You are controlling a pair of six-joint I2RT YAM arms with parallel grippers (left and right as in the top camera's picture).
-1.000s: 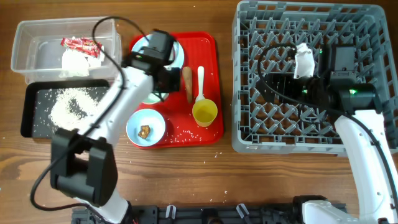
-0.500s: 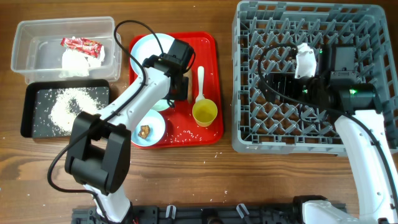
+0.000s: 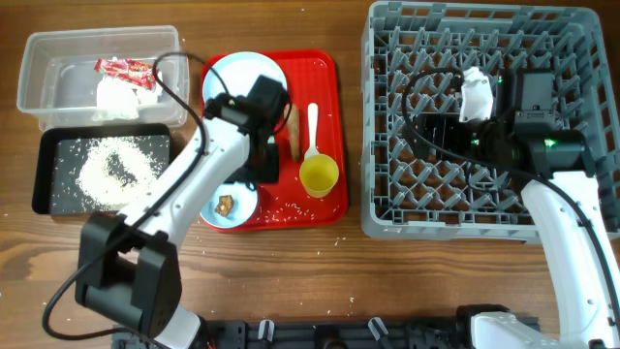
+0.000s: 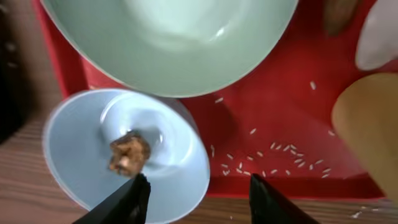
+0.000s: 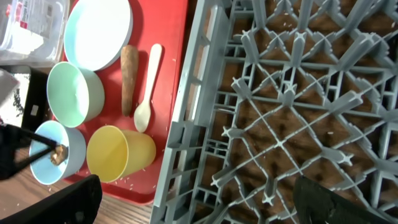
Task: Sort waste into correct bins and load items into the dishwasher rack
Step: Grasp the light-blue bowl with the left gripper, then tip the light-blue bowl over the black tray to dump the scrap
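Note:
My left gripper (image 3: 266, 163) is open and empty over the red tray. In the left wrist view its fingers (image 4: 199, 200) hang just above the right rim of a pale blue bowl (image 4: 93, 134) that holds the small brown lump (image 4: 129, 152). The second bowl (image 4: 168, 37) lies behind it. The plate (image 3: 237, 76), sausage stick (image 3: 292, 126), white spoon (image 3: 312, 131) and yellow cup (image 3: 319, 176) are on the red tray. My right gripper (image 3: 431, 131) is open and empty over the grey rack (image 3: 581, 39).
The clear tub (image 3: 58, 48) holds the red wrapper (image 3: 126, 68) and white napkin (image 3: 116, 97). The black tray (image 3: 48, 174) holds a heap of rice (image 3: 107, 167). Loose rice grains (image 4: 280, 155) lie on the red tray (image 3: 325, 73). The rack is empty.
My left gripper has moved from the back of the red tray towards the front, over the bowl with the lump. The right arm has not moved.

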